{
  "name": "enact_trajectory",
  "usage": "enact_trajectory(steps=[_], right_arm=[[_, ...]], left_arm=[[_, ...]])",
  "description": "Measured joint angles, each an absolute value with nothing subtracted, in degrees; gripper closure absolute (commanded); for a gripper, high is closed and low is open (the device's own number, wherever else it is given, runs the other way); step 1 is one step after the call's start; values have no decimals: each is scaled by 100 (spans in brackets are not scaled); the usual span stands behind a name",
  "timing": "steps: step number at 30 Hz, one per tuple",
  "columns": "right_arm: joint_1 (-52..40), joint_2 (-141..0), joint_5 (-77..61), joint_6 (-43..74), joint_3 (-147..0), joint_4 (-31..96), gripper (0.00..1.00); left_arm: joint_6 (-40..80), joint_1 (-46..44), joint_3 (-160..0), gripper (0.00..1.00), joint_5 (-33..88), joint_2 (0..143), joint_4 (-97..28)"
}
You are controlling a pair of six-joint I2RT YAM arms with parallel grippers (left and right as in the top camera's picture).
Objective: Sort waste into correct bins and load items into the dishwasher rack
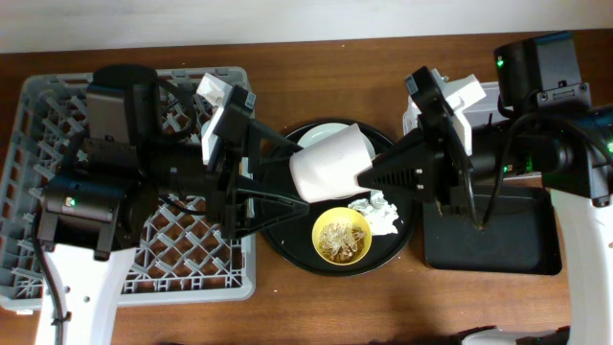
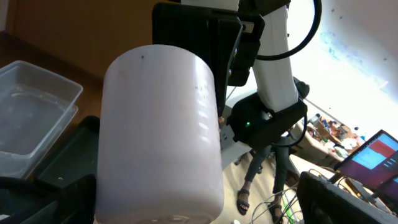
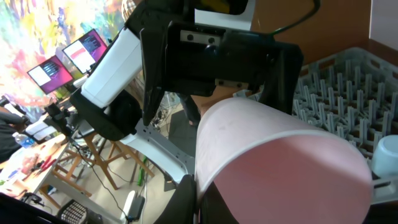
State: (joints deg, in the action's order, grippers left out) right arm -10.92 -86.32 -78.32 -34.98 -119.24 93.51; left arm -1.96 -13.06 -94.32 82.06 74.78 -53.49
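**Surface and room.** A brown wooden surface (image 1: 316, 321) is seen from overhead. The grey dishwasher rack (image 1: 38, 125) is placed at the far left, with the left arm lying across it. A round black tray (image 1: 287, 254) is set at the centre. On it, a pale plate (image 1: 316, 134) is found at the far side, a yellow bowl (image 1: 323, 222) with beige crumbly contents at the near side, and a crumpled white napkin (image 1: 381, 216) just right of the bowl. A shallow black rectangular tray (image 1: 498, 244) is located at the right, and a clear tub (image 2: 31, 106) beside it on its far side. A bright room with screens and cluttered benches is visible behind the arms in the wrist views.

**Claws.** The left claw (image 1: 295, 172) is spread to the width of the small pink cup (image 1: 330, 163), and the cup's left end is between its open fingers. The right claw (image 1: 366, 177) is brought to a point at the cup's right end. In the right wrist view one black finger (image 3: 185, 196) is seen against the cup wall; this claw is closed on the wall.

**Task item.** The cup is held on its side, clear of the surface, above the far half of the round tray, between the two claws. It appears near white from overhead and from the left wrist, and pale pink from the right wrist. Its wall is smooth and plain.
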Motion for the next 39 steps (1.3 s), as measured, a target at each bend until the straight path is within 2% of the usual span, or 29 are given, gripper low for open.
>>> enact_trajectory(steps=[2,5,8,9,11,15,18,25,26,30,31,32,34,35,39], right_arm=[[-1092,-8648,-8178,-3496,-11922,9188,96],[-1107,-8687,-8560,-3505,-11920,9133,96],[-1260,-8755,-8801,-3607,-11920,9124,96],[-1260,-8766,-8864,-3618,-11920,9146,96],[-1258,-8805,-8862,-3629,-11920,9214,96],[-1258,-8838,-8497,-3664,-11922,9522,96],[-1260,-8855,-8340,-3651,-11917,9699,95],[-1260,-8868,-8479,-3645,-11917,9498,94],[-1260,-8873,-8499,-3645,-11917,9472,91],[-1282,-8879,-8503,-3640,-11917,9467,91],[-1282,-8879,-8508,-3642,-11917,9470,91],[-1286,-8879,-8514,-3640,-11917,9472,96],[-1286,-8879,-8508,-3653,-11917,9437,96],[-1286,-8886,-8501,-3629,-11909,9268,96],[-1291,-8888,-8672,-3623,-11904,8755,96]], left_arm=[[-196,-1308,-9432,11,8248,7478,-5349],[-196,-1330,-9432,11,8403,7478,-5349],[-176,-1610,-9432,31,8322,7478,-5063],[-161,-1658,-9430,32,8224,7478,-5041],[-154,-1684,-9430,32,7979,7478,-5026],[-130,-1734,-9430,9,7607,7478,-4908],[43,-1734,-9428,11,7570,7478,-4475],[139,-1734,-9428,11,7537,7478,-4532],[152,-1734,-9428,18,7537,7478,-4541],[176,-1734,-9428,33,7548,7478,-4558],[183,-1734,-9428,33,7535,7478,-4558],[178,-1734,-9428,24,7513,7478,-4558],[185,-1737,-9428,6,7505,7478,-4563],[189,-1737,-9428,3,7516,7478,-4598],[198,-1887,-9428,4,7491,7478,-4668]])
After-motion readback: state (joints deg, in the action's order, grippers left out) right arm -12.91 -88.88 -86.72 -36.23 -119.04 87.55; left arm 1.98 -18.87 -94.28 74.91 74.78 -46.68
